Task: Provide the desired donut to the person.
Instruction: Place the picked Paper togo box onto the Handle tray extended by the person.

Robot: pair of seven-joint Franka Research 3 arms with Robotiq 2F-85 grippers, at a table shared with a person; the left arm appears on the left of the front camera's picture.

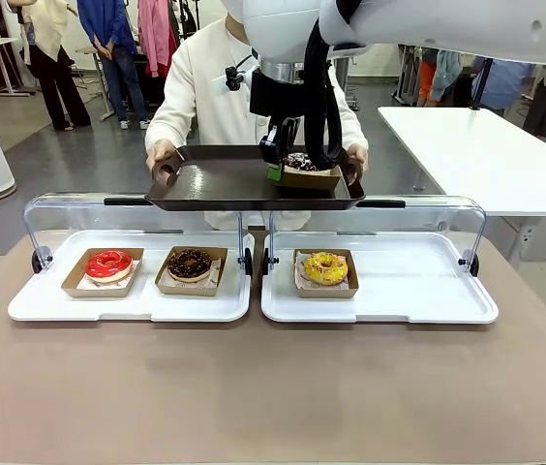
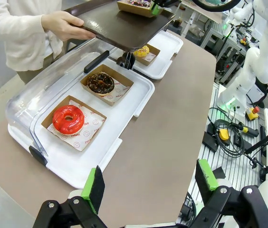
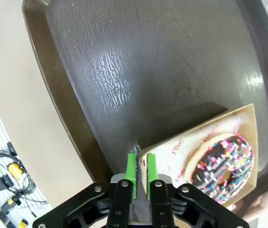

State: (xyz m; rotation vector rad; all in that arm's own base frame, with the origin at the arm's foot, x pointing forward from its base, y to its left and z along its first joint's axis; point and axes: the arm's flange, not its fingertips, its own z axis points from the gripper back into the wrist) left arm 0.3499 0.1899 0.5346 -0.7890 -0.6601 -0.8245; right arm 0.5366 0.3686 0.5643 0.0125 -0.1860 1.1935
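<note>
Beyond the bench (image 1: 273,387), the sprinkled donut (image 3: 222,164) rests in its carton (image 3: 172,147) on the dark tray (image 3: 124,71) the person (image 1: 205,87) holds. Your right tool (image 3: 141,159) straddles the carton rim, its pads opening; it is letting go. You seem to be at the handover: next, lift clear. Your left tool (image 2: 149,179) gapes wide.

White glossy rounded right robot arm (image 1: 447,24), thick black cable loop (image 1: 332,97), black wrist block. Left gripper (image 2: 149,183): black angular links, silver screws, bright green pads (image 2: 93,187). Right gripper (image 3: 141,159): same black body, green pads, round bolts. Person (image 1: 205,87) wears cream-white buttoned cardigan, long sleeves (image 2: 10,23).
</note>
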